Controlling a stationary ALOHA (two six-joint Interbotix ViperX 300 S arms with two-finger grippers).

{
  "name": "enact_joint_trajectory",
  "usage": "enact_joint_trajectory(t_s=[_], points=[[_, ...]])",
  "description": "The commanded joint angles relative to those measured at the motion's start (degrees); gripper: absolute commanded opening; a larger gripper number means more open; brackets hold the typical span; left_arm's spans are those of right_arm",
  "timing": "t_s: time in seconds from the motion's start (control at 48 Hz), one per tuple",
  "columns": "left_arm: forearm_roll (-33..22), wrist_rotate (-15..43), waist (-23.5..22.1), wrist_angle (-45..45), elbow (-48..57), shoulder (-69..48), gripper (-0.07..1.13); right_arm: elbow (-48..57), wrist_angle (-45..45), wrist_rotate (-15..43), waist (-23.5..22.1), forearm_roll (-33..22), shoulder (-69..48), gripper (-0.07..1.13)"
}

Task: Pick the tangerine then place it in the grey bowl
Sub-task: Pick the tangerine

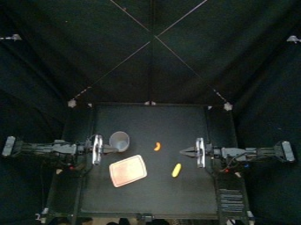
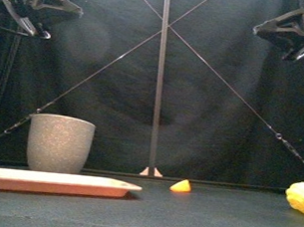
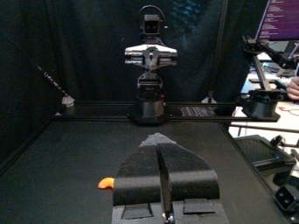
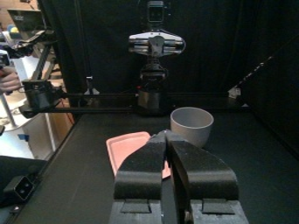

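Lying on the bare black table (image 1: 153, 119) near its middle, the tangerine (image 1: 159, 146) is a small orange wedge, shaped like a single segment with one curved side; the front view shows it low and pointed at one end. It sits between the two arms, apart from everything else. The grey bowl (image 1: 119, 141), a tall speckled cup standing upright, is near it on the left. In front of the bowl lies the flat pink tray (image 1: 127, 170), set at a slant and with nothing on it. A lumpy yellow toy (image 1: 177, 170) rests nearer the front edge, to the right of the tray and apart from the tangerine. The left gripper (image 1: 99, 148) hangs above the table's left side, its jaws pressed together and holding nothing. The right gripper (image 1: 198, 151) hangs above the right side, jaws likewise closed and empty.
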Motion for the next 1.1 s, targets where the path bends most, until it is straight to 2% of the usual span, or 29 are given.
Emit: enact_joint_trajectory(t_s=[0.021, 0.25, 0.5, 0.604, 0.792, 0.917, 1.0, 1.104], points=[[-0.3, 0.0, -0.3, 5.2, -2.1, 0.8, 0.09, -1.2, -0.2, 0.9, 0.4, 1.3, 1.8, 0.12], [-0.4, 0.2, -0.3, 14.4, -4.8, 0.8, 0.10, -5.0, -0.2, 5.6, -1.1, 11.4, 9.5, 0.12], [0.1, 0.4, 0.1, 16.1, -5.6, 0.8, 0.10, -8.3, -0.2, 9.8, -6.3, 22.9, 17.0, 0.17], [0.3, 0.4, 0.1, 16.1, -5.7, 0.8, 0.10, -8.3, -0.1, 10.6, -8.5, 26.3, 20.0, 0.28], [0.5, 0.4, 0.2, 16.1, -5.6, 0.8, 0.10, -9.9, 0.4, 11.6, -10.9, 31.6, 26.6, 0.65], [0.6, 0.4, 0.3, 16.0, -5.4, 0.8, 0.10, -13.1, 4.7, 11.8, -12.5, 35.3, 32.3, 0.87], [0.5, 0.4, 0.3, 15.9, -5.2, 0.8, 0.10, -16.1, 8.7, 11.8, -13.2, 36.6, 36.8, 0.95], [0.5, 0.4, 0.4, 15.9, -4.8, 0.8, 0.10, -20.4, 13.4, 12.0, -14.9, 38.0, 43.2, 0.95]])
